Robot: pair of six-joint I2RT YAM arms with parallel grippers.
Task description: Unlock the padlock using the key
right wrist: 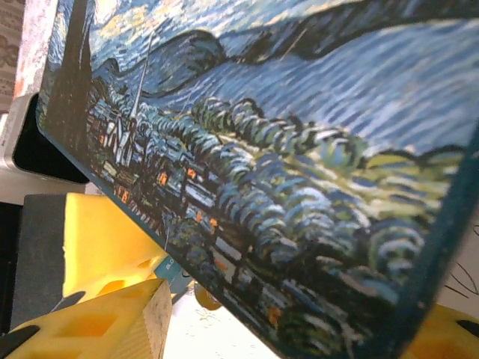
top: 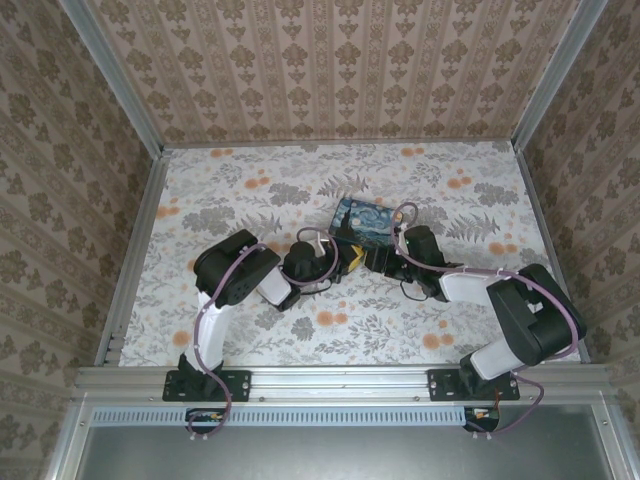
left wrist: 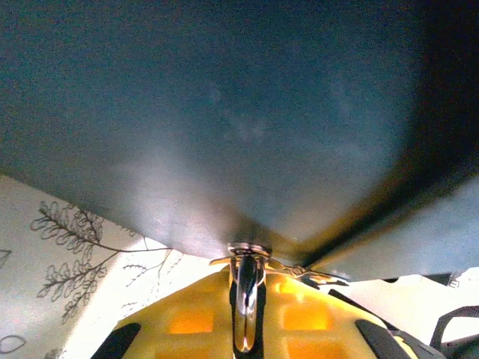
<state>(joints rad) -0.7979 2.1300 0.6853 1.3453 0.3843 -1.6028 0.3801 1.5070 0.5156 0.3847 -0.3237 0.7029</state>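
**Fig.** Left gripper (top: 345, 259) pinching thin metal shank, probably key (left wrist: 245, 299), against near edge of painted box (top: 362, 218); right gripper (top: 378, 257) spread astride box corner. Padlock too small to locate. Risk: unbraced box shifts, key twists free.

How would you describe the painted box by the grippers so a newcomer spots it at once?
Start at the floral-patterned table and look just past its centre, where the left black arm and the right black arm reach in together. At their tips is the rectangular box, printed with a swirly blue-and-yellow night-sky painting. It is the one blue, picture-covered thing among grey and orange flowers.
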